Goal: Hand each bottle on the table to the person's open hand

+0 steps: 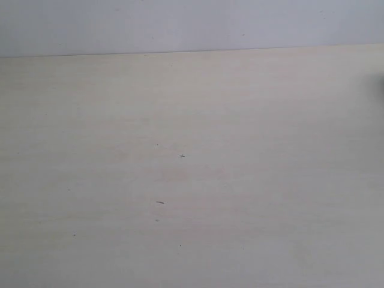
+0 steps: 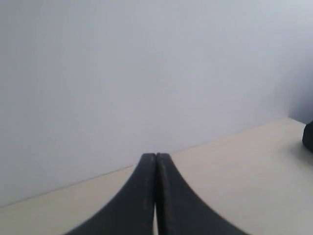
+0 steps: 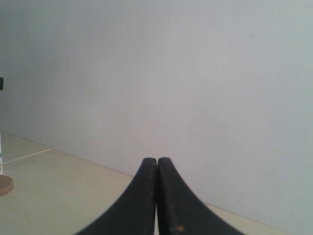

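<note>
No bottles show in any view, and the person's hand is out of view. The table (image 1: pixel 192 180) is a wide pale beige top with a few tiny dark specks (image 1: pixel 159 203). Neither arm appears in the exterior view. In the left wrist view my left gripper (image 2: pixel 156 155) is shut, its black fingers pressed together with nothing between them, high over the table (image 2: pixel 234 166). My right gripper (image 3: pixel 157 160) is likewise shut and empty, above the table (image 3: pixel 58 191) and facing the wall.
A plain pale wall (image 1: pixel 180 24) runs along the table's far edge. A dark shape (image 1: pixel 381 87) cuts in at the right border, and a dark shape (image 2: pixel 308 137) also shows at the left wrist view's edge. A tan round base (image 3: pixel 4 185) shows at the right wrist view's edge.
</note>
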You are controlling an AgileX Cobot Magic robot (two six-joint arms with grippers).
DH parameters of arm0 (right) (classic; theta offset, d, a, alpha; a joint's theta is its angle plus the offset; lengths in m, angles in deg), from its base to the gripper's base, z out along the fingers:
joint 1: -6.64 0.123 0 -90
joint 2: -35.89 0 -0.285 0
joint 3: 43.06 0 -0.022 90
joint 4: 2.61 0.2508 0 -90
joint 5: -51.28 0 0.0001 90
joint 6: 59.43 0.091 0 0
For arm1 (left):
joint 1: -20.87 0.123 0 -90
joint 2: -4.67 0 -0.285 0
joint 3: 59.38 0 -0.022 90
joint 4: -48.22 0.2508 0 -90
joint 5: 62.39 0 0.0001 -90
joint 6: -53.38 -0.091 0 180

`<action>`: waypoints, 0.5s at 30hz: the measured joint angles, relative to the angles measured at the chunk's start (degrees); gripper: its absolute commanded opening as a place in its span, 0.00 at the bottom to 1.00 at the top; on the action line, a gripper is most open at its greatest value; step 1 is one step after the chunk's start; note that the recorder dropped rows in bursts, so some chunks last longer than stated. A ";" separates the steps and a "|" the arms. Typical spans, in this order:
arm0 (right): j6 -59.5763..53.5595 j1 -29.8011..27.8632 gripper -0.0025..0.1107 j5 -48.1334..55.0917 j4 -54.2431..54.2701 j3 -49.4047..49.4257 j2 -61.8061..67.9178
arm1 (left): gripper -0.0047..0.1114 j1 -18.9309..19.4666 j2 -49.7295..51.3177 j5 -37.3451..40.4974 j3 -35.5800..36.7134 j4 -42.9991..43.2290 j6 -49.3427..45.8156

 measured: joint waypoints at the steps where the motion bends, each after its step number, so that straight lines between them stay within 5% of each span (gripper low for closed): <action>1: 0.00 0.00 0.02 0.00 0.00 0.00 0.00 | 0.04 0.00 -1.47 0.00 0.00 -0.11 0.00; 15: -0.05 0.00 0.02 0.00 0.09 0.00 0.00 | 0.04 2.24 -5.00 1.32 0.00 -0.33 0.00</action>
